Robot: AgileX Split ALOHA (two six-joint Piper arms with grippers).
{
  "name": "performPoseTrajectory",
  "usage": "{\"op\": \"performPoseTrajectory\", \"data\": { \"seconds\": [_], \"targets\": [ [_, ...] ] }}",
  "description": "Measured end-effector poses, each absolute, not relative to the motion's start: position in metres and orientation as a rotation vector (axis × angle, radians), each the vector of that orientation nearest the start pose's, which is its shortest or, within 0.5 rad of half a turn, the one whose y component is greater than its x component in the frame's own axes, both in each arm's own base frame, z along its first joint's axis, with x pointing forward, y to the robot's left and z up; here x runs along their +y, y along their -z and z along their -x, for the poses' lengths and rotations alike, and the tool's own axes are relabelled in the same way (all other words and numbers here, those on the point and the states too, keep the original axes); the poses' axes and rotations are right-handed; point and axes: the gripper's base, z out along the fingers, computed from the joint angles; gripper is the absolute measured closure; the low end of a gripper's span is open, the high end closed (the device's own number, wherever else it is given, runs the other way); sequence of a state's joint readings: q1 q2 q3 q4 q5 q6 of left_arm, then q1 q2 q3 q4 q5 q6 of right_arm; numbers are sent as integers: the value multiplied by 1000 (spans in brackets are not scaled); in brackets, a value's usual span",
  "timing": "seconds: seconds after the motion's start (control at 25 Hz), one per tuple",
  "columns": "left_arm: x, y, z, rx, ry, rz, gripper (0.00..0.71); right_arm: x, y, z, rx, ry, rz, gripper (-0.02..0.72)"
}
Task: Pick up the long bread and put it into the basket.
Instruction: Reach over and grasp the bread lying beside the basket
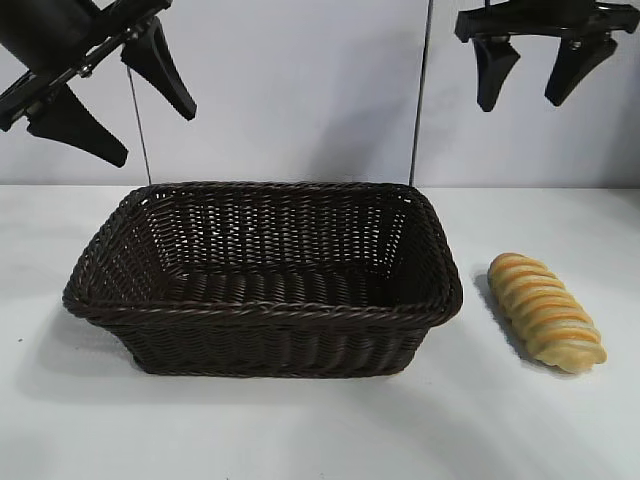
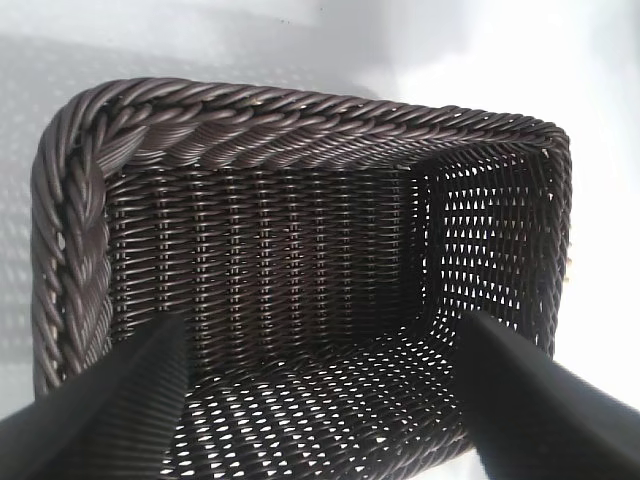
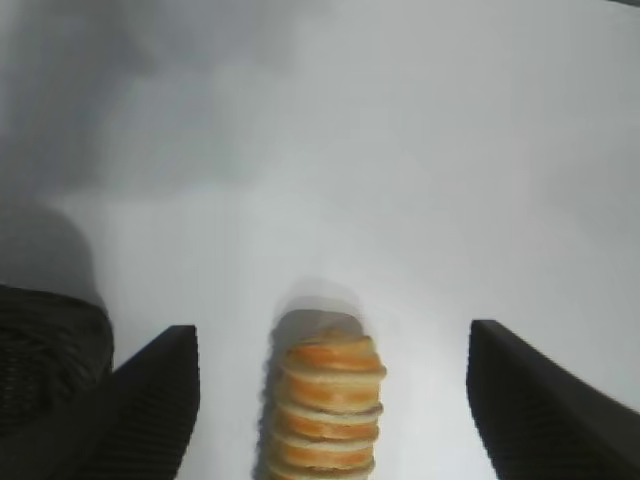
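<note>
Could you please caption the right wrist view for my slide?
Open right gripper hangs above the long bread on the white table, basket alongside.

place: lab bench | cues: bare white table (image 1: 300,430), plain wall (image 1: 300,90)

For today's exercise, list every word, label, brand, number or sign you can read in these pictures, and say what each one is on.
None: no view shows any readable text.
The basket is plain dark wicker with no label.
The long bread has only its orange-brown ridges.
The white table and the wall behind carry no markings.
</note>
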State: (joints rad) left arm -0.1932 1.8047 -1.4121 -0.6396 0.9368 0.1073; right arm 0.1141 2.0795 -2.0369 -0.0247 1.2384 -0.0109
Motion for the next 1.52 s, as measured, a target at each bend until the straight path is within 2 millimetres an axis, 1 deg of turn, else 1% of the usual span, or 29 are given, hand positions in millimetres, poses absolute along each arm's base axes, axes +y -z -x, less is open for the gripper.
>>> {"op": "performPoseTrajectory", "data": {
  "seconds": [0.12,0.24,0.48,0.64,0.76,0.92,1.16,1.52],
  "targets": [
    [-116,-262,-367,2732,827,1,170,52,-297,-451,2769,-41,169,164],
    [-116,-262,-367,2731,827,2,170,53,-283,-447,2820,-51,168,164],
    [-116,-262,-367,2731,824,1,170,51,-229,-428,3016,-39,177,164],
    [-116,-262,-367,2731,824,1,170,50,-205,-415,3106,-35,179,164],
    [-116,-262,-367,2731,824,1,170,49,-195,-409,3145,-32,181,164],
    [-116,-262,-367,2731,824,1,170,48,-187,-405,3170,-31,181,164],
    [-116,-262,-367,2731,824,1,170,48,-181,-403,3166,-31,191,164],
    [-116,-262,-367,2731,824,1,170,47,-154,-395,3130,-27,206,164]
  ]
}}
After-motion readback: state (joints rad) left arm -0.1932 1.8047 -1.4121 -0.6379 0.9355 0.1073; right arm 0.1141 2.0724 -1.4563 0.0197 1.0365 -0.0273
